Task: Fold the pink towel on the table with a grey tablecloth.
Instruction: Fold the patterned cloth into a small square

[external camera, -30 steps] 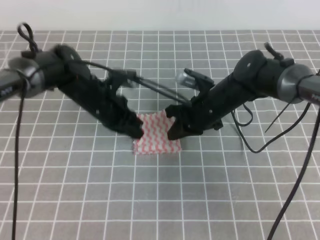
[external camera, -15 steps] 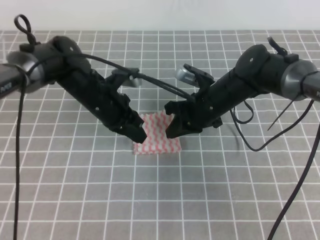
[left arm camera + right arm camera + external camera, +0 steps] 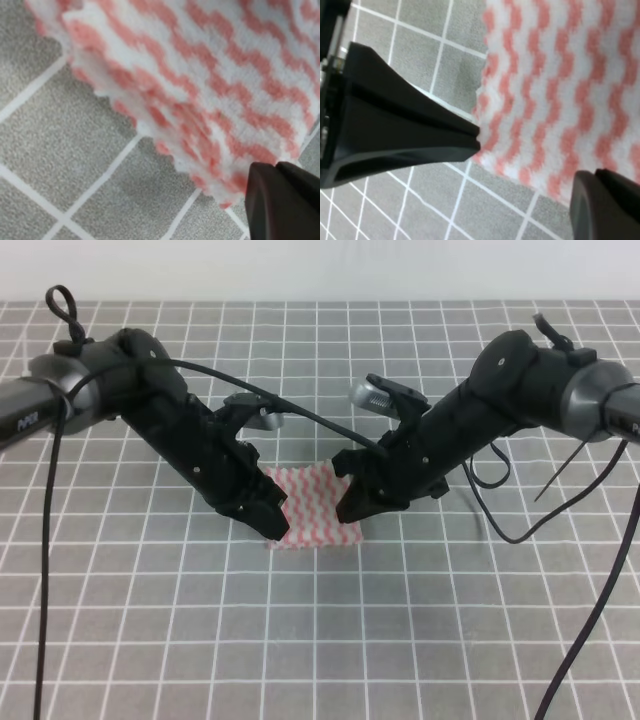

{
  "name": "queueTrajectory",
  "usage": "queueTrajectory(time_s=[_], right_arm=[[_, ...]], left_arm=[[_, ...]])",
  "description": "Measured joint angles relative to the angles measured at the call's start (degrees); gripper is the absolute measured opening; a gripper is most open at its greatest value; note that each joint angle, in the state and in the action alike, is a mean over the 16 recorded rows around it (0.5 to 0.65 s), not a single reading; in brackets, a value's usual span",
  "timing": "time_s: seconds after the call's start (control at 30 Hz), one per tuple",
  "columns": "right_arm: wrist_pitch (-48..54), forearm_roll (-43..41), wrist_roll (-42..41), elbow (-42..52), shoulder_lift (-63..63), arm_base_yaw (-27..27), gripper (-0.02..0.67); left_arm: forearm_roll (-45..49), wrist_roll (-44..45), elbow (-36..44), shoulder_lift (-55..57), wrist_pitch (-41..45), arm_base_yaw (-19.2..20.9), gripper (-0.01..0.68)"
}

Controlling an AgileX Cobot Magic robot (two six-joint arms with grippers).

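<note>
Two matte black arms with grey cylindrical joints; the left arm (image 3: 170, 430) bears faint white lettering at the far left edge. Thin black cables (image 3: 40, 570) loop along both sides.

The towel (image 3: 312, 508) is laid on the table (image 3: 320, 640) slightly above the centre of the overhead frame. The left gripper (image 3: 262, 517) is placed at the towel's left edge, the right gripper (image 3: 352, 502) at its right edge. In the left wrist view, stacked layers are seen at the towel's lower-left edge.
</note>
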Motion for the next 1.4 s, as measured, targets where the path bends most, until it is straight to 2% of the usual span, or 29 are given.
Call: queueTrajectory(time_s=[0.4,1.0,1.4], right_arm=[[0.43,0.01,-0.02,-0.45,1.21,-0.04,-0.015],[-11.82,1.62,0.46,-4.54,2.24,-0.1,-0.015],[-13.21,2.14,1.4,-4.57,5.07,-0.75,-0.015]], left_arm=[[0.28,-0.03,-0.02,-0.45,-1.56,0.0,-0.003],[-5.7,3.48,-0.04,-2.98,-17.92,-0.01,-0.004],[-5.1,3.88,-0.03,0.85,-19.71,-0.01,-0.004]])
